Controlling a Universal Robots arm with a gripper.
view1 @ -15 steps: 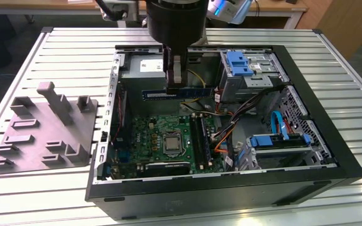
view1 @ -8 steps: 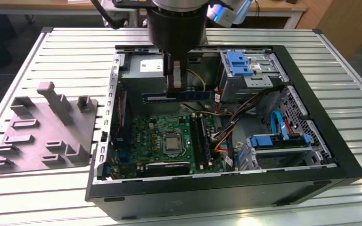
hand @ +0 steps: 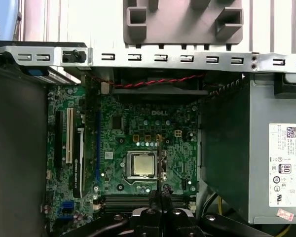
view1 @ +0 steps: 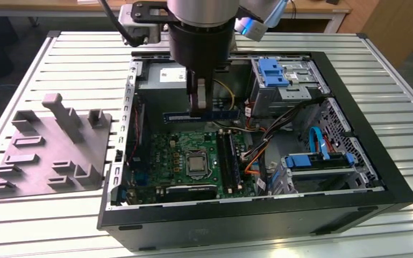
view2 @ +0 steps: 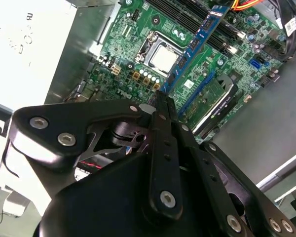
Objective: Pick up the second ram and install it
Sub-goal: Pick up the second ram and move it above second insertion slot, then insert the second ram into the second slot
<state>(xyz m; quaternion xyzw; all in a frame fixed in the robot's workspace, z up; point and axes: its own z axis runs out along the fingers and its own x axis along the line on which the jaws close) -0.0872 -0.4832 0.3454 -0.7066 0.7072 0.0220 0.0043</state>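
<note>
**Status: pick-up done, install open.**

1. Nearest: PC case (view1: 249, 226) lies open on the slatted table (view1: 49, 231), its near wall along the table's near edge.
2. On the case floor: motherboard (view1: 167, 156) w/ CPU (view1: 194, 164) approx mid-board. Black socket strips (view1: 226, 156) lie just beside the CPU, on the exterior view's right. At least one strip is filled.
3. Beside the case, by the table edge on the exterior view's left: grey fixture tray (view1: 49, 156). The ram is not on it.
4. Over the board's far edge: the second ram (view1: 217, 114), in the air, clear of the board and not seated. The gripper (view1: 199, 109) is clamped on it approx mid-length, one finger on each face. The stick hangs level, edge down.
5. Alignment: in the second wrist view the stick runs across the strips, not along them. Judged not lined up w/ a slot.

**Outstanding:** second ram is in no strip, so the install part remains.
</note>
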